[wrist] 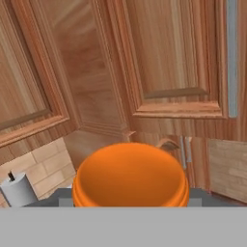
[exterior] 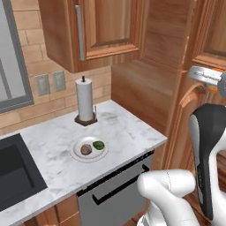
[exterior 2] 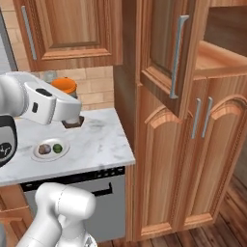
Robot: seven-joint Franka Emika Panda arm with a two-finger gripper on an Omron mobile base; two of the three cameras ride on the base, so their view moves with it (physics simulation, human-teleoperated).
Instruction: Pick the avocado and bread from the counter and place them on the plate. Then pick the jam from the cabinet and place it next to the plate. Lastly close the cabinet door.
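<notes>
Even, diffuse rendered light fills the kitchen, with no glare and only soft shadows beneath the wall cupboard (exterior: 95, 33) and beside the paper towel roll (exterior: 84, 99) on the counter (exterior: 123, 128). All three pictures look slightly soft and low in resolution; the jam (wrist: 130, 176) looms large, mildly blurred.

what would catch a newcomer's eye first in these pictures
The orange jam jar looms large at the bottom of the hand view, gripped in the tool and carried in the air. On the marble counter, the white plate already holds the brown bread and green avocado. On the right, the tall cabinet has an upper door swung open.
</notes>
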